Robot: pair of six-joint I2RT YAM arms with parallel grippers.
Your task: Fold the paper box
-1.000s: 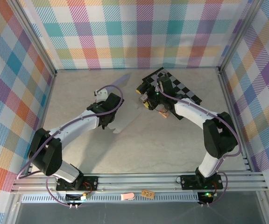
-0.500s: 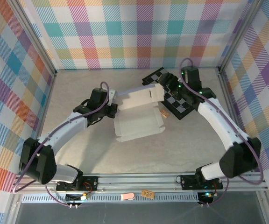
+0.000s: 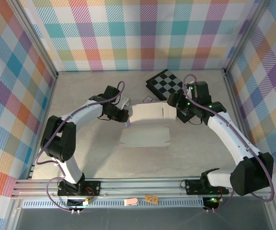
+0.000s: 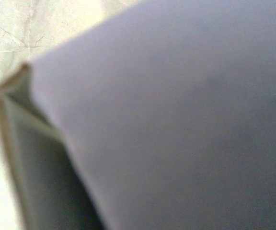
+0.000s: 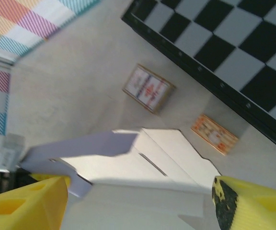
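On the pale table (image 3: 186, 158), inside plaid walls (image 3: 147, 33), the paper box (image 3: 145, 136) is laid at the centre, 1 panel raised between the 2 arms. The right gripper (image 5: 138, 191) is held wide open, gripping nothing; the jaws of the left gripper (image 3: 124, 111), at the panel's left end, cannot be judged. Light, easily creased card is expected, best taken at flap edges.

The paper box (image 3: 146, 135) lies on the table (image 3: 80, 153) with its rear panel raised. The left gripper (image 3: 124, 114) is at the panel's left end, the right gripper (image 3: 174, 102) at its right end. The checkerboard (image 3: 164, 82) lies behind, near a small card pack (image 3: 146, 99).
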